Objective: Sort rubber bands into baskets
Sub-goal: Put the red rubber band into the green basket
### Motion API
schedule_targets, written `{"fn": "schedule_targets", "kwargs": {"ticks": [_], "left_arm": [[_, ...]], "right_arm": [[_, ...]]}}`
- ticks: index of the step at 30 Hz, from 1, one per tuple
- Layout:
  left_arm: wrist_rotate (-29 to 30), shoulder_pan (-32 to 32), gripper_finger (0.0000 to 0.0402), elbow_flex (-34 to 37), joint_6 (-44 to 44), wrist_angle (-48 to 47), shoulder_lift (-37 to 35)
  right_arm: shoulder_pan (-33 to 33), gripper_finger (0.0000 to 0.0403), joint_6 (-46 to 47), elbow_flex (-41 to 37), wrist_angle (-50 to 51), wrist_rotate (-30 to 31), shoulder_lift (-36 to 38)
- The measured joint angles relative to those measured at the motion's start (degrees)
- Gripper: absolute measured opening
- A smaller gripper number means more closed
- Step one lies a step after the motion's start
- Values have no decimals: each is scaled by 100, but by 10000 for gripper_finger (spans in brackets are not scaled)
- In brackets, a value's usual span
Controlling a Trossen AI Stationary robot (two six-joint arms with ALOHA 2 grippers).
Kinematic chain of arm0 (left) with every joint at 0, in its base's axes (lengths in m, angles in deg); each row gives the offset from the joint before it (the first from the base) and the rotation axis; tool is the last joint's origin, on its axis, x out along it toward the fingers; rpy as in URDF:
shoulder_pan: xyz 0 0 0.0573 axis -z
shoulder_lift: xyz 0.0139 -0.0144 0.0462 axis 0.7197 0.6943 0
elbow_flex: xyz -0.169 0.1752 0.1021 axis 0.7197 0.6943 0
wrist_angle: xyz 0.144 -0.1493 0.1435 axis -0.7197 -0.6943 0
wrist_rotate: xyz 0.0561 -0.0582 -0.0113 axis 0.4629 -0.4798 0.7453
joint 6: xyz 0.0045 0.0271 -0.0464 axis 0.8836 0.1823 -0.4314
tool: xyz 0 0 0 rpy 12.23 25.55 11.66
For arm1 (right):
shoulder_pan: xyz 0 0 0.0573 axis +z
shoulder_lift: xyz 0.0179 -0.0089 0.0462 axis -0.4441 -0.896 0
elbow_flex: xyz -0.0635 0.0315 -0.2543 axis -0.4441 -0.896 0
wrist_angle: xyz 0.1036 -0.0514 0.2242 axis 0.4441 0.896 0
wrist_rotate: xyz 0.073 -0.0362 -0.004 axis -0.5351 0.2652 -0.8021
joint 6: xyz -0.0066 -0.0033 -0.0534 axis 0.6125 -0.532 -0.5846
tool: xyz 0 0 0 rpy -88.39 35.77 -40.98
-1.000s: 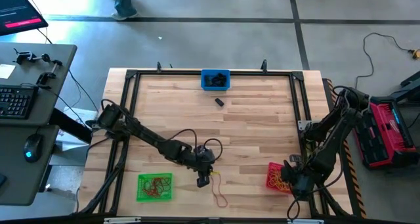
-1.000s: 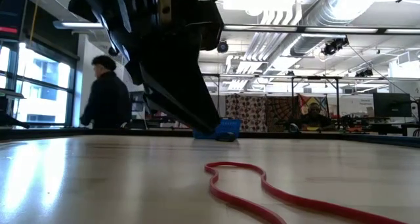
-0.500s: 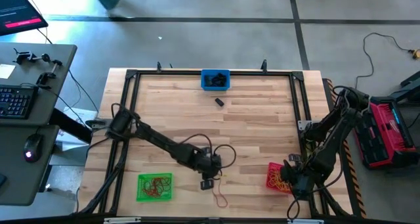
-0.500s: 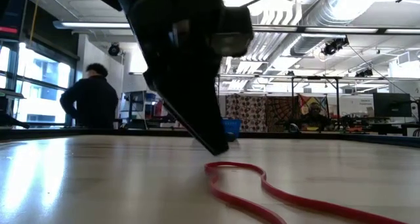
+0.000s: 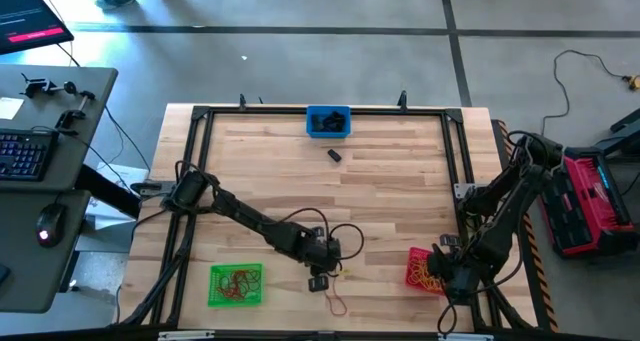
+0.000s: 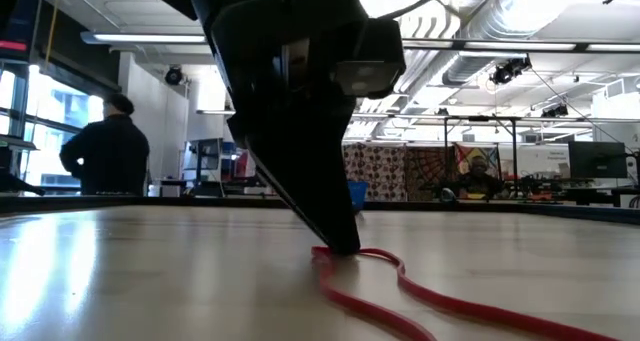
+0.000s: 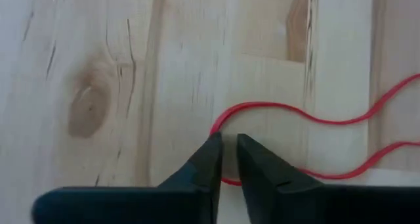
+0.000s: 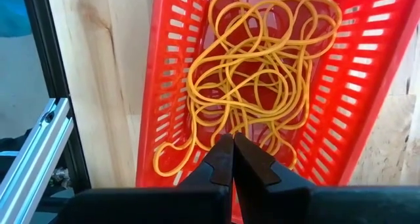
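A red rubber band (image 5: 335, 301) lies flat on the wooden table near its front edge, a long loop also seen in the low view (image 6: 420, 291). My left gripper (image 5: 320, 282) points steeply down at the band's far end, its fingers (image 7: 211, 159) a narrow gap apart. My right gripper (image 5: 452, 278) hangs shut over the red basket (image 5: 416, 271), which holds yellow rubber bands (image 8: 256, 73). The green basket (image 5: 237, 285) holds reddish bands. The blue basket (image 5: 328, 121) holds black ones. My left gripper comes down from above, slanting, with its fingertips at the band's curved end (image 7: 215, 127). A short piece of the band (image 7: 228, 180) shows in the narrow gap between the fingers. The band lies on the table. Whether the fingers pinch it, I cannot tell.
A small black piece (image 5: 334, 155) lies on the table below the blue basket. A black metal frame (image 5: 200, 116) runs round the table. A desk with a keyboard (image 5: 25, 153) stands left of it. A person (image 6: 105, 151) stands in the room beyond.
My left gripper has moved a little toward the table's right and near edges. It has sunk and tipped steeper, until its fingertips meet the far end of the red band. The band has stayed where it was. The person in the background has walked leftward.
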Motion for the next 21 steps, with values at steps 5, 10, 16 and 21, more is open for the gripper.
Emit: {"fn": "schedule_targets", "kwargs": {"ticks": [5,10,16,21], "left_arm": [[30,-10,4,10,169,-22,-31],[51,-44,1,42,111,-177,-225],[37,-61,6,48,-41,-302,-400],[93,-61,34,48,-74,-288,-390]], "right_arm": [[0,0,-11,0,1,40,0],[0,0,-15,0,2,157,0],[0,0,-59,0,2,201,0],[0,0,-107,0,9,201,0]]}}
